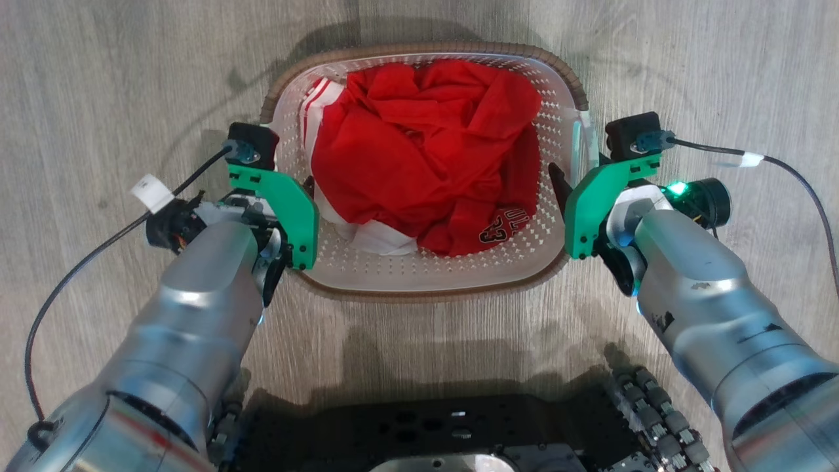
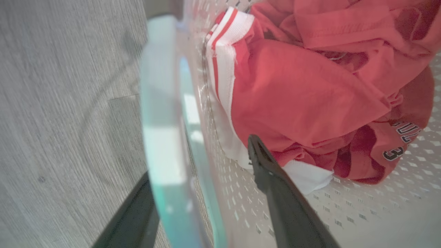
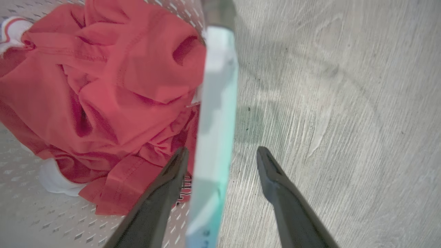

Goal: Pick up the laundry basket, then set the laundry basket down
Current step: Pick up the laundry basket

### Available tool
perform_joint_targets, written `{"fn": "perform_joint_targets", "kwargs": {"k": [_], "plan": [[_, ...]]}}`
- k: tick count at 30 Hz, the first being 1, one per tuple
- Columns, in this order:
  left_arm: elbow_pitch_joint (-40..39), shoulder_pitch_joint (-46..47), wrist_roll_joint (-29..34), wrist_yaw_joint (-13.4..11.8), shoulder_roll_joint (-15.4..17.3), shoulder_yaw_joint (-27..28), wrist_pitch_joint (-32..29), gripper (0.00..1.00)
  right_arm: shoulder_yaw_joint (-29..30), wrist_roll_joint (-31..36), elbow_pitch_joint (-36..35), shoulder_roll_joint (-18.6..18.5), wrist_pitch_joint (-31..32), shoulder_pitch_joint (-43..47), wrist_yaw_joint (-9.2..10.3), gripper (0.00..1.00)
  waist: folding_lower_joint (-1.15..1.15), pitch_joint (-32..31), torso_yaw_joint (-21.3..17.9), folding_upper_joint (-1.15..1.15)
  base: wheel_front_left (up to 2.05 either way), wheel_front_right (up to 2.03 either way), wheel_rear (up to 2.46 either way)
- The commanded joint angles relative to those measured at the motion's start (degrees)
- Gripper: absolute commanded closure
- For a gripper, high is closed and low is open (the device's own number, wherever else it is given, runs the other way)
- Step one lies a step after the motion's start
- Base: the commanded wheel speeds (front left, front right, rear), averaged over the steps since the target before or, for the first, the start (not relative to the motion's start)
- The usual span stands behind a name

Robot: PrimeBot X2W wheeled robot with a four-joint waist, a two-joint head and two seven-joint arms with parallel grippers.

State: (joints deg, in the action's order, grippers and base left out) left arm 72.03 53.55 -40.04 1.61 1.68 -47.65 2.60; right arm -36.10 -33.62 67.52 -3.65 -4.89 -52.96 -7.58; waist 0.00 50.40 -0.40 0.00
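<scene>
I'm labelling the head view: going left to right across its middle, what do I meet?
Left gripper → laundry basket's left wall → red clothes → basket's right wall → right gripper.

One laundry basket [image 1: 406, 272]; one clothes heap [image 1: 419, 144] (red); left end effector [image 2: 198, 156], right end effector [image 3: 223, 150]: two.

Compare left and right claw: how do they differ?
On the left claw the handle sits nearer the outer finger; on the right claw, nearer the inner one. The left claw's outer tip hides behind the handle; the right claw shows both tips. Shared: both open, straddling side handles of the laundry basket.
</scene>
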Motion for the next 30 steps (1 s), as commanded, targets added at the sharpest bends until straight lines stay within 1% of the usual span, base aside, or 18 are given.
{"fn": "perform_joint_targets", "kwargs": {"k": [1,5,11,12,13,14,19,21,25,27,28,29,30], "plan": [[0.1,-0.5,-0.6,0.2,1.2,0.1,-0.6,0.0,-1.3,-0.7,-0.1,0.8,0.3,1.8,0.09,0.0,0.0,0.2,-0.1,0.0,0.0,0.0,0.0],[0.2,-0.2,-1.4,0.3,1.2,-1.0,-1.3,0.0,-2.3,-1.7,0.2,0.8,0.0,1.6,0.09,0.0,0.0,0.5,-0.2,0.0,0.0,0.0,0.0],[0.4,0.1,-2.7,-0.2,1.2,-1.8,-0.2,0.0,-3.6,-3.4,0.7,0.8,-0.8,1.2,0.09,0.0,0.0,0.6,-0.2,0.0,0.0,0.0,0.0],[0.4,0.0,-3.1,-0.3,1.2,-1.8,-0.1,0.0,-3.8,-3.6,0.8,0.8,-0.9,1.2,0.09,0.03,0.0,0.6,-0.2,0.0,0.0,0.0,0.0],[0.4,0.0,-3.4,-0.3,1.2,-2.0,0.0,0.0,-4.1,-3.8,0.9,0.8,-0.9,1.2,0.09,0.09,0.0,0.5,-0.2,0.0,0.0,0.0,0.0],[0.3,-0.1,-3.6,-0.3,1.2,-2.2,0.1,0.0,-4.3,-4.1,1.0,0.8,-1.0,1.2,0.09,0.12,0.0,0.4,-0.2,0.0,0.0,0.0,0.0],[0.2,-0.1,-4.7,-0.4,1.2,-3.3,0.4,0.0,-5.3,-5.2,1.4,0.8,-1.0,1.0,0.09,0.08,0.0,0.2,0.0,0.0,0.0,0.0,0.0],[0.1,-0.1,-5.2,-0.6,1.2,-3.6,0.3,0.0,-5.7,-5.8,1.5,0.8,-0.9,0.9,0.09,0.05,0.0,0.2,0.0,0.0,0.0,0.0,0.0],[-0.1,0.0,-5.9,-0.8,1.2,-4.3,0.3,0.0,-6.4,-6.4,1.5,0.8,-0.9,0.7,0.09,0.05,0.0,0.4,0.1,0.0,0.0,0.0,0.0],[-0.1,0.2,-6.3,-0.8,1.2,-4.7,0.2,0.0,-6.8,-6.9,1.5,0.8,-1.0,0.6,0.09,0.07,0.0,0.5,0.1,0.0,0.0,0.0,0.0],[0.0,0.3,-6.5,-0.6,1.2,-5.3,-0.1,0.8,-7.1,-7.4,1.5,0.8,-1.0,0.5,0.09,0.38,0.0,0.7,0.1,0.0,0.0,0.0,0.0],[0.0,0.3,-6.5,-0.6,1.2,-5.3,-0.1,0.8,-7.1,-7.4,1.5,0.8,-1.0,0.5,0.09,0.38,0.0,0.7,0.1,0.0,0.0,0.0,0.0],[0.0,0.3,-6.5,-0.5,1.2,-5.7,-0.2,1.0,-7.3,-7.7,1.4,0.8,-1.0,0.5,0.09,0.86,0.0,0.7,0.1,0.0,0.0,0.0,0.0]]}}
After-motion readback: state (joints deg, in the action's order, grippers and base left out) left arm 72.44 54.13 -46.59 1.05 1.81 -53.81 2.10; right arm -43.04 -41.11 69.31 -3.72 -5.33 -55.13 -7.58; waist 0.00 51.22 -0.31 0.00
